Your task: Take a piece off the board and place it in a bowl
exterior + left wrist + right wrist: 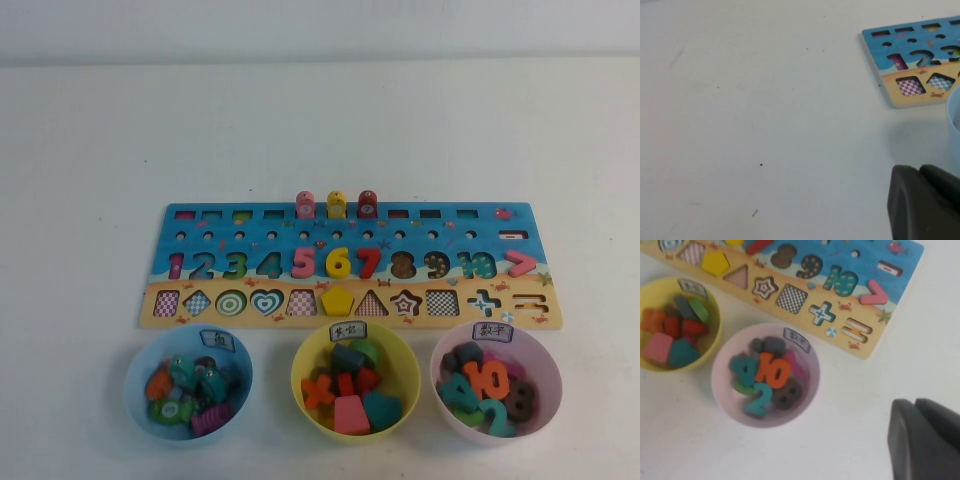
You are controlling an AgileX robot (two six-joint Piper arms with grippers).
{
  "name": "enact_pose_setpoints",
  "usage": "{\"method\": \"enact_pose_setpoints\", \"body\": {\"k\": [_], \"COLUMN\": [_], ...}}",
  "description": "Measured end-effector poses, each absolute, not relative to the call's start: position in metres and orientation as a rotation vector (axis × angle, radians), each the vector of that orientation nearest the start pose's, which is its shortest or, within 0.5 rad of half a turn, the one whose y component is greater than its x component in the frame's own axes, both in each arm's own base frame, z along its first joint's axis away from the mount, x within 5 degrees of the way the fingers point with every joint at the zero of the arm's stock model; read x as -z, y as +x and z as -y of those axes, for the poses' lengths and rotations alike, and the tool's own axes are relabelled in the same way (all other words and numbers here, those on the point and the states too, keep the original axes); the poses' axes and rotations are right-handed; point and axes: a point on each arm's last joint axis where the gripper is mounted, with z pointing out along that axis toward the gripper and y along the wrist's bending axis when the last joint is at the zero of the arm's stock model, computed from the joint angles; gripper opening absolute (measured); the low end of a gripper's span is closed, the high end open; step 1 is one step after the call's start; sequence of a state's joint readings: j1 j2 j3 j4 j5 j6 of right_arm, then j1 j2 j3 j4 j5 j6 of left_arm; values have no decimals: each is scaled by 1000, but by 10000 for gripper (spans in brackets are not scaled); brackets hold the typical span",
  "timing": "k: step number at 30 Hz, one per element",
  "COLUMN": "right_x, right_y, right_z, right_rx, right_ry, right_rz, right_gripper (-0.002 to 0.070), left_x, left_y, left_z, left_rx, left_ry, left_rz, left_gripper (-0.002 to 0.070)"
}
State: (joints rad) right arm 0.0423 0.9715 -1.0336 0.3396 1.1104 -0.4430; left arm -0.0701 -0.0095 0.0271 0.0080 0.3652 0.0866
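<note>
**Inspector A:** Jaws first, left to right. Of the left gripper [927,205] only a dark corner of housing is seen in its own wrist view, above bare table [765,125] beside the board's left end; whether its jaws stand wide or narrow cannot be told. The right gripper [927,440] is likewise seen only as dark housing, over the table off the board's right end; its jaws are taken as closed, with nothing held. Neither arm is seen in the high view.

**Inspector B:** And the task's thing?

**Inspector A:** The piece [520,263], a pink ">" sign, is seated at the far right end of the number row on the board [350,262], just right of the 10. Its point is directed rightward, so its long axis runs across the board's width. The yellow bowl [356,381] is placed in the middle of three, between the blue bowl [188,385] and the lilac bowl [495,380], all just in front of the board.

**Inspector B:** Which arm is nearer?

**Inspector A:** The right is judged nearer: in its wrist view the piece is noted close to the board's corner, with no bowl between it and the gripper. The jaws would need opening before descent. Both arms are judged drawn back, the left low over the table, the right higher.
</note>
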Motion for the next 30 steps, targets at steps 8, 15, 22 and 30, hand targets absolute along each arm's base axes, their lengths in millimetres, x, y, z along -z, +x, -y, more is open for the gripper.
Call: {"method": "enact_pose_setpoints", "body": {"k": [8,15,22,30], "right_x": [-369,-338,-282,-257], "right_y": [276,340,375,391], "right_z": [-34,-63,-108,-128], "right_rx": [-190,-82,2,-16], "right_ry": [-796,-722,-602,-519], "right_rz": [-2542,-2697,-2869,-2928], "right_gripper": [-17,-17,-17,18], "left_x": [-172,-172,-172,-172], "left_y": [53,53,53,53], "left_z": [3,3,3,3], "left_rx": [-19,-19,-18,-18], "left_ry": [151,151,149,149], "left_rz": [-1860,-1860,-1860,-1860], "left_gripper": [-4,-5,-5,-4]}}
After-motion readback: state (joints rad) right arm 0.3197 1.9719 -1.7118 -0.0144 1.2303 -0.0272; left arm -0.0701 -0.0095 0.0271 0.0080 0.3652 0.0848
